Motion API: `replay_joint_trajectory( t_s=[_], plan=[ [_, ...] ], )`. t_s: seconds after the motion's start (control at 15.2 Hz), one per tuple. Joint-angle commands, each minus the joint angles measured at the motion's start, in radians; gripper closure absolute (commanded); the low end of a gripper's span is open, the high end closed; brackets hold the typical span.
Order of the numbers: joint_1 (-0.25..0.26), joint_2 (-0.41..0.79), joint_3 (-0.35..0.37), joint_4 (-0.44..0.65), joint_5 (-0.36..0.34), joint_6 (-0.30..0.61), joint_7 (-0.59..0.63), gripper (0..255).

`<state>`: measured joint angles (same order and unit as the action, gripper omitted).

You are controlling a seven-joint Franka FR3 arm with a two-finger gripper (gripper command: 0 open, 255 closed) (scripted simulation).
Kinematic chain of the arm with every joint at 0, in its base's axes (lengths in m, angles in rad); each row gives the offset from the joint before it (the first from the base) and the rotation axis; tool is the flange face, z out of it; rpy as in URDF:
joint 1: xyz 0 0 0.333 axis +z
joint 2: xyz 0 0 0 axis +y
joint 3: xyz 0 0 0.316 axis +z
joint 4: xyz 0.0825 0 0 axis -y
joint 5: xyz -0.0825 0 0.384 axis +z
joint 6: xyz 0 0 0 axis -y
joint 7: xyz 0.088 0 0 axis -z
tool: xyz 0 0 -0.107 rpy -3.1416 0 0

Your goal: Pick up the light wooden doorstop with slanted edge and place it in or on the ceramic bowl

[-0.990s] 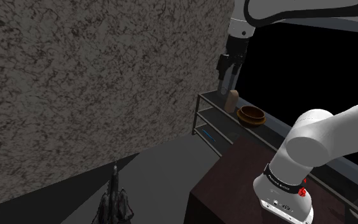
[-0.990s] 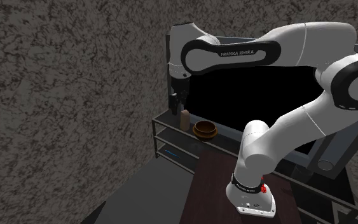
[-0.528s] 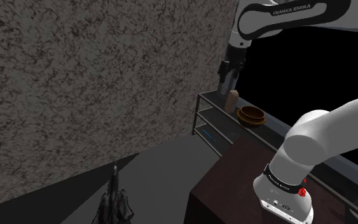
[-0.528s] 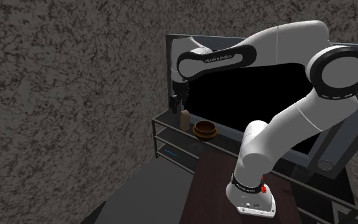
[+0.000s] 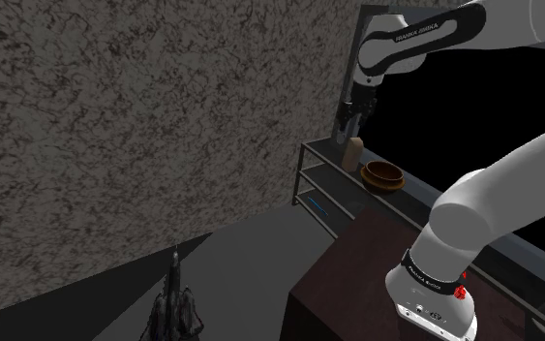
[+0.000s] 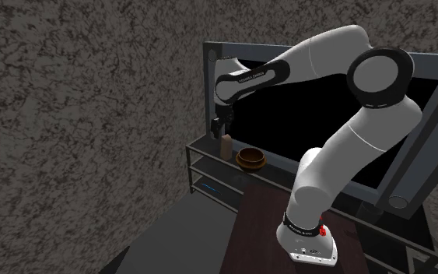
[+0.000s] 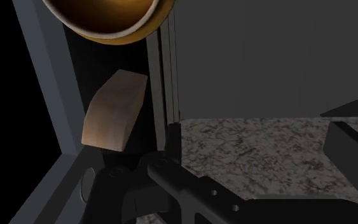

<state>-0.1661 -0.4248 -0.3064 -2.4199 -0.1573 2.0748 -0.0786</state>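
Gripper (image 5: 350, 122) poised just above upright doorstop (image 5: 354, 154) on shelf (image 5: 320, 155) — long axis vertical, bowl (image 5: 382, 175) beside — whether its grip is open cannot be told.

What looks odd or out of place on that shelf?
Nothing is spilled or broken. The light wooden wedge stands on end atop the dark grey shelf rack, beside the brown bowl, an unusual pose for a doorstop.
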Motion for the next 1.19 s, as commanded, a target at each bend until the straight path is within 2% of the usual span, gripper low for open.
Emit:
replay_joint_trajectory(
  t_s=[0.0, 0.4, 0.73, 1.12],
  plan=[
    [-0.010, 0.068, -0.040, 0.022, 0.009, 0.048, -0.029, 0],
    [-0.032, 0.259, -0.143, 0.098, 0.080, 0.157, -0.127, 0],
    [-0.061, 0.437, -0.208, 0.189, 0.197, 0.221, -0.238, 0],
    [-0.069, 0.501, -0.206, 0.176, 0.246, 0.287, -0.273, 0]
  ],
)
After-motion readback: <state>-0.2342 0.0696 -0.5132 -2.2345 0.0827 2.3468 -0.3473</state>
